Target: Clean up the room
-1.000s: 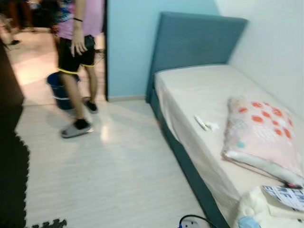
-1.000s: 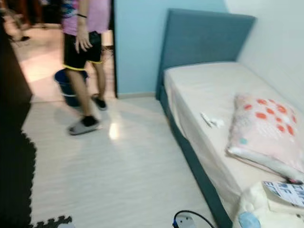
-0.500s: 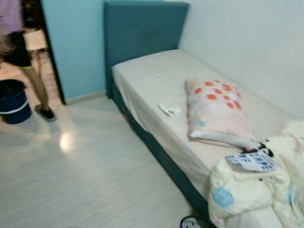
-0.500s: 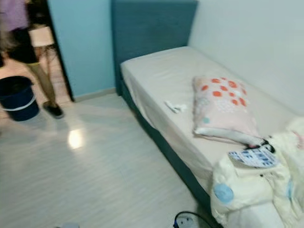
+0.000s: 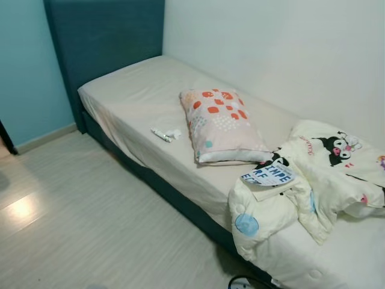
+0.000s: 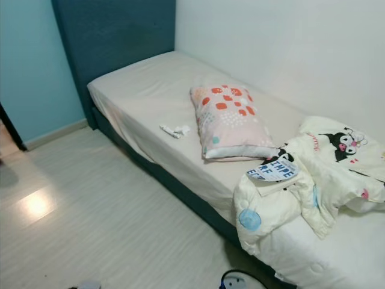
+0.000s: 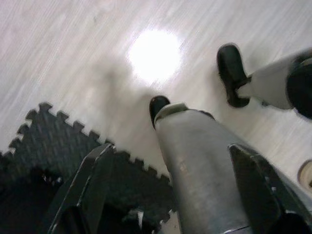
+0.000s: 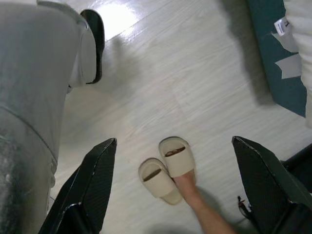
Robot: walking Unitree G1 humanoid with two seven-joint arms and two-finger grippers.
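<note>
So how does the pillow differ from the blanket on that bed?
The pillow lies flat and smooth; the blanket is crumpled in a heap. The pillow is pink with orange spots; the blanket is cream with cartoon prints. The blanket spills over the bed's floor-side edge; the pillow does not. Both lie on the mattress.

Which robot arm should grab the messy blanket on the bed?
Probably the right. The crumpled blanket lies on the bed at the robot's right, and the right pincer hangs open beside the bed's edge. The left pincer, also open, hangs over the floor mat.
</note>
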